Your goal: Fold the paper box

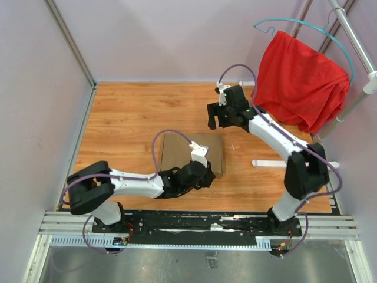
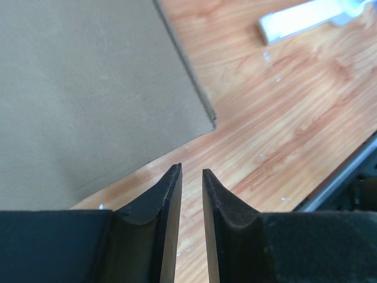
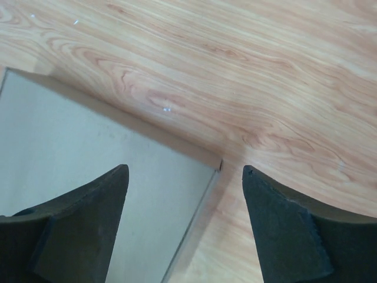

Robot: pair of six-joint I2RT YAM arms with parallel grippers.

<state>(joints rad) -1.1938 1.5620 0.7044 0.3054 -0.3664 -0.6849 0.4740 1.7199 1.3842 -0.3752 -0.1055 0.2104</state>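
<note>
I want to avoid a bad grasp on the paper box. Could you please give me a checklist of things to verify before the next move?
1. Paper box lies flat on the table: ok.
2. Left gripper is empty: ok. Its jaws stand a narrow gap apart, with only wood showing between them, just off a box corner.
3. Right gripper is open and empty: ok. Its jaws are wide, above another box corner.
4. A gripper touches the box: cannot tell; neither one holds it.
5. Red cloth and white strip are apart from the box: ok.
6. Box is folded: ok; it looks like a closed box.
</note>
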